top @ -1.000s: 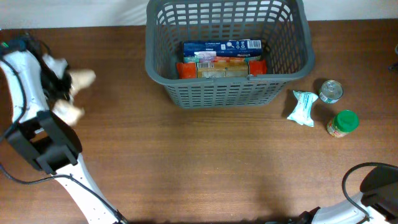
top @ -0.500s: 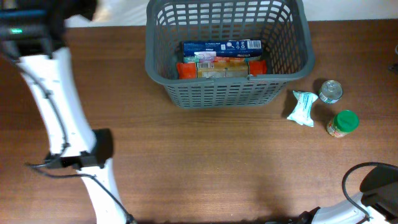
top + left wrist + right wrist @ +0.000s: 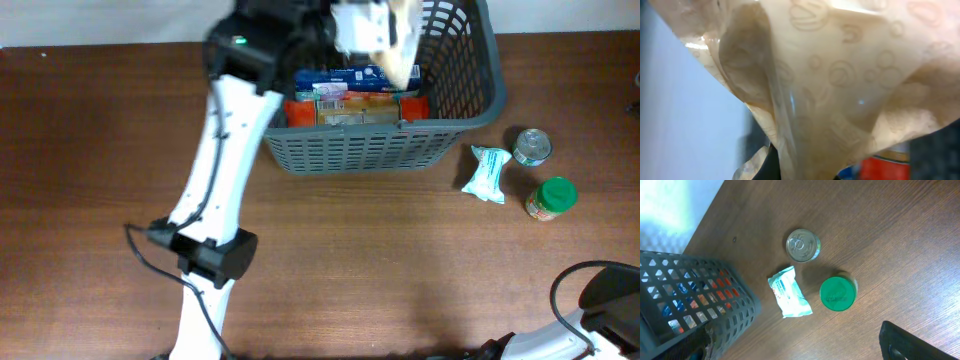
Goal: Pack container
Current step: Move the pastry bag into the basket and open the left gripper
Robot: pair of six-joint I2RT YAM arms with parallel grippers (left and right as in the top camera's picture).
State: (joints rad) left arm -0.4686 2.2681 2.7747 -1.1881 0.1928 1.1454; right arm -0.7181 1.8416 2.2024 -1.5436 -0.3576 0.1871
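Your left claw (image 3: 372, 22) is pinched tight on a crinkly beige bag (image 3: 840, 75), hanging right over the basket (image 3: 370, 150) at 12 o'clock on the table (image 3: 400, 270). The basket's far edge lies under the claw, the rest spreads toward 6 o'clock, with boxes (image 3: 355, 78) on its floor. Your right claw (image 3: 920, 345) is spread wide, holding nothing. A packet (image 3: 790, 292), can (image 3: 803, 245) and jar (image 3: 838, 294) sit at the basket's 3 o'clock.
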